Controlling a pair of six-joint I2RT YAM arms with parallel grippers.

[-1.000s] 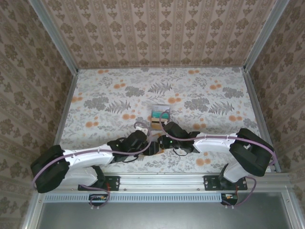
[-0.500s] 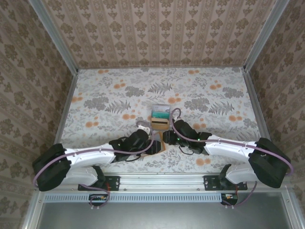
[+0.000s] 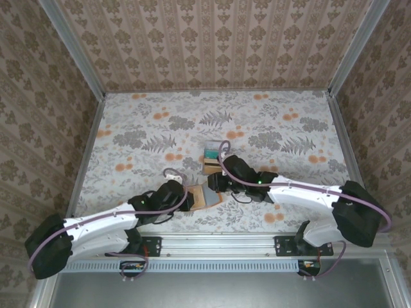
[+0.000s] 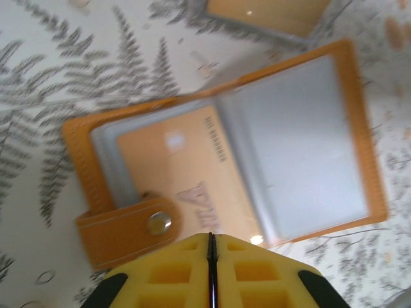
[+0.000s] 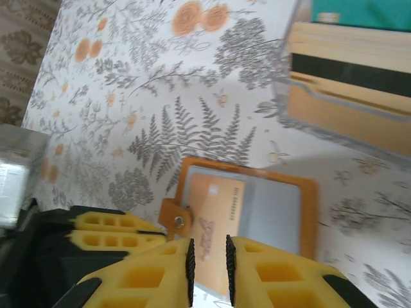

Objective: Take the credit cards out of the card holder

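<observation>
Card holder: the orange bifold is laid open and flat on the floral table, at the low centre of the overhead view, between the two wrists.
Card left inside: one orange-tan credit card is seen in the left grey-blue pocket; the right pocket is seen bare.
Cards already out: a teal card and a tan card with a dark stripe are stacked just beyond the holder, at the upper right of the right wrist view.
Left gripper: the pads are pressed together with nothing seen between them, beside the snap tab.
Right gripper: a narrow gap is kept between the pads; nothing is held, and it is poised above the holder's near edge.
Handling: the card is judged light, stiff and slick, snug in its sleeve; the holder is soft and likely to slide.
Hold: the card's exposed edge is best pinched while the holder is pinned down.
</observation>
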